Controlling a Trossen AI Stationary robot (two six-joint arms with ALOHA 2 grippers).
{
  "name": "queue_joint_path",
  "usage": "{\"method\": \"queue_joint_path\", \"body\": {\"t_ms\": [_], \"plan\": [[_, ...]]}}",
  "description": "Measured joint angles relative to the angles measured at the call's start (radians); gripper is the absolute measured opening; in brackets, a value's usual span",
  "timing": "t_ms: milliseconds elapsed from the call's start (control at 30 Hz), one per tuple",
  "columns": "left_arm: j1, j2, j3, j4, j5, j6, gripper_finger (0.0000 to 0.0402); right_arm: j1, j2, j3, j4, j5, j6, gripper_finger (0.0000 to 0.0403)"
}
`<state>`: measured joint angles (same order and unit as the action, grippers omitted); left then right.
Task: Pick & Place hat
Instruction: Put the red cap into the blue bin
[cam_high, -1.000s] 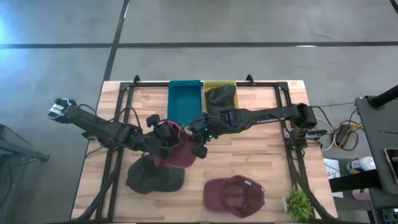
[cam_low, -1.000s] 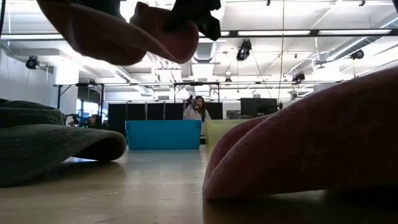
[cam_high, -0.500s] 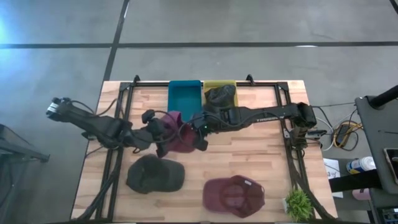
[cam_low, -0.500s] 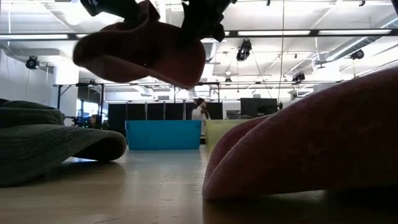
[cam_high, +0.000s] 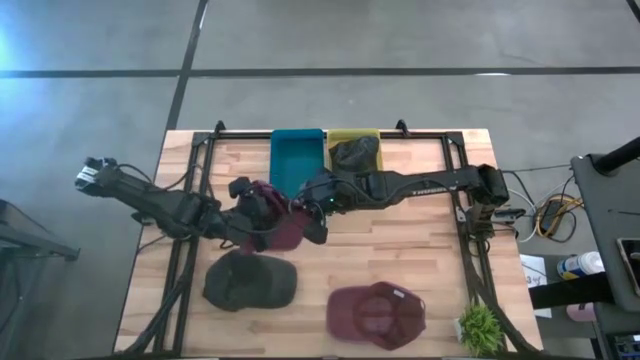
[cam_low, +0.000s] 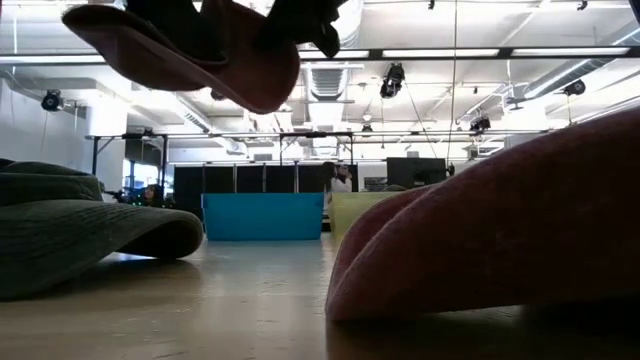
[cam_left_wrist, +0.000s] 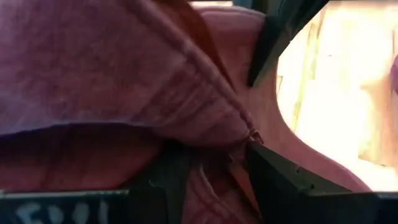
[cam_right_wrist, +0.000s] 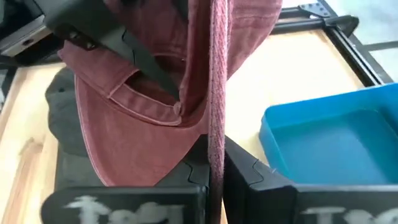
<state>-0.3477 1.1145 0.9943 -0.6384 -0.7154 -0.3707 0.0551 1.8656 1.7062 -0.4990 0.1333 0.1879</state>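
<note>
A maroon hat (cam_high: 278, 218) hangs in the air above the table's middle, held between both grippers. My left gripper (cam_high: 258, 212) is part open on its left side, my right gripper (cam_high: 310, 220) shut on its right side. In the low view the hat (cam_low: 200, 55) floats high above the wood, with both grippers dark at the top edge. A dark green hat (cam_high: 250, 282) and a second maroon hat (cam_high: 375, 313) lie flat on the table nearer the front. My left gripper has maroon cloth between its two fingers (cam_left_wrist: 281, 180), with a stitched seam of the crown (cam_left_wrist: 239, 127) right there. It comes slanting down from the table's left. The hat is lifted clear. How many layers are in the hold cannot be seen. My right gripper pinches a thin stitched edge of the hat (cam_right_wrist: 217, 134) between its two fingers (cam_right_wrist: 245, 171). It comes slanting down from the table's right. The rest of the hat spreads away from that edge toward the other gripper, clear of the table.
A blue bin (cam_high: 297, 160) and a yellow-green bin (cam_high: 355, 140) with a dark hat (cam_high: 355, 158) in it stand at the far edge. A black frame (cam_high: 465, 240) rims the table. A small green plant (cam_high: 480, 328) stands at the near right corner.
Both grippers have carried the maroon hat up and toward the table's far edge, then a little toward the left. The hat has stayed clear of the table and has tipped between the grippers. My right gripper has stayed shut, my left part open.
</note>
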Motion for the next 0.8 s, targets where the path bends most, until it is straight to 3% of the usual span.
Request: {"method": "queue_joint_path", "body": {"t_ms": [500, 800], "plan": [[0.006, 0.01, 0.024, -0.095, -0.003, -0.184, 0.0159, -0.023, 0.0, -0.014, -0.041, -0.004, 0.003, 0.0013], [0.005, 0.003, 0.034, -0.161, 0.076, -0.24, 0.0159, -0.064, -0.003, -0.014, -0.058, 0.028, 0.04, 0.0013]]}}
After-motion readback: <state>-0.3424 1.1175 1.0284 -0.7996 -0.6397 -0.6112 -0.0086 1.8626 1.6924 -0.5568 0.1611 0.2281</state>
